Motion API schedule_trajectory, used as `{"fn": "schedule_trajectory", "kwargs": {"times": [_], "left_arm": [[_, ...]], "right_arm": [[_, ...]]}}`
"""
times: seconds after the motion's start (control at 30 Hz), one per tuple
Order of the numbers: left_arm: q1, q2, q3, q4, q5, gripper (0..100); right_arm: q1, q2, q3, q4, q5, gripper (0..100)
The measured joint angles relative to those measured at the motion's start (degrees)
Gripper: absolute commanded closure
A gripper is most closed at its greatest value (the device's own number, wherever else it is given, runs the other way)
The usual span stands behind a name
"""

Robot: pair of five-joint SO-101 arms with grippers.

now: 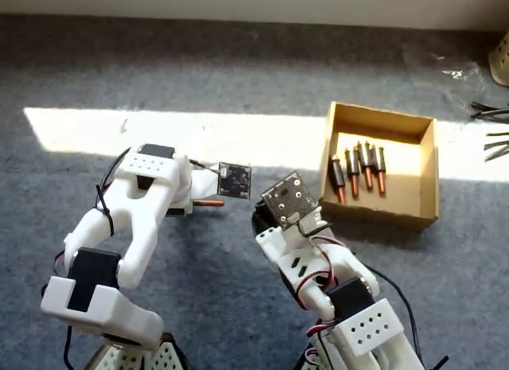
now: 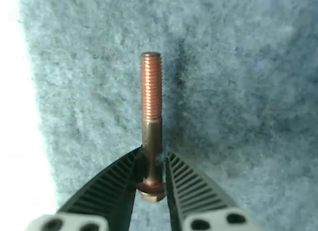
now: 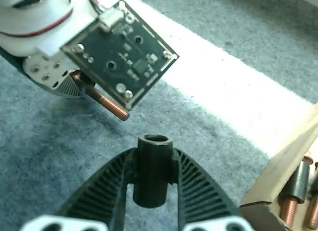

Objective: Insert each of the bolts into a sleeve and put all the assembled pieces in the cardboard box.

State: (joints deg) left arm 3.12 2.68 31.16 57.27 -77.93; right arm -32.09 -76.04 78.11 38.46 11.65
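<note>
Grey carpet serves as the work surface, crossed by a bright band of sunlight that runs past both my arms, with a pale wall along the far edge. My left claw is clamped on the head end of a copper bolt, its threaded shank sticking straight out beyond the fingertips and aimed toward my right arm. My right claw grips a black sleeve by its sides, the open bore turned toward the bolt's tip. The two are near each other but apart, with carpet showing between them. A cardboard box sits on the carpet just beside my right wrist, on the side away from my left arm, partly in the sun. Several assembled pieces lie side by side inside it, in the half nearer my claws. Open carpet stretches beyond the claws toward the wall and out past my left arm. Dark tools lie far out on my right, past the box.
</note>
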Motion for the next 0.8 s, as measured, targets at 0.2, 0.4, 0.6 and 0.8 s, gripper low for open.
{"fn": "schedule_trajectory", "kwargs": {"times": [0.2, 0.4, 0.6, 0.8], "left_arm": [[0.0, 0.0, 0.0, -0.2, 0.0, 100], [0.0, 0.0, 0.0, -0.2, 0.0, 100], [0.0, 0.0, 0.0, -0.2, 0.0, 99], [0.0, 0.0, 0.0, -0.2, 0.0, 91]], "right_arm": [[0.0, 0.0, 0.0, 0.0, 0.0, 99.4], [0.0, 0.0, 0.0, 0.0, 0.0, 99.4], [0.0, 0.0, 0.0, 0.0, 0.0, 99.4], [0.0, 0.0, 0.0, 0.0, 0.0, 99.4]]}}
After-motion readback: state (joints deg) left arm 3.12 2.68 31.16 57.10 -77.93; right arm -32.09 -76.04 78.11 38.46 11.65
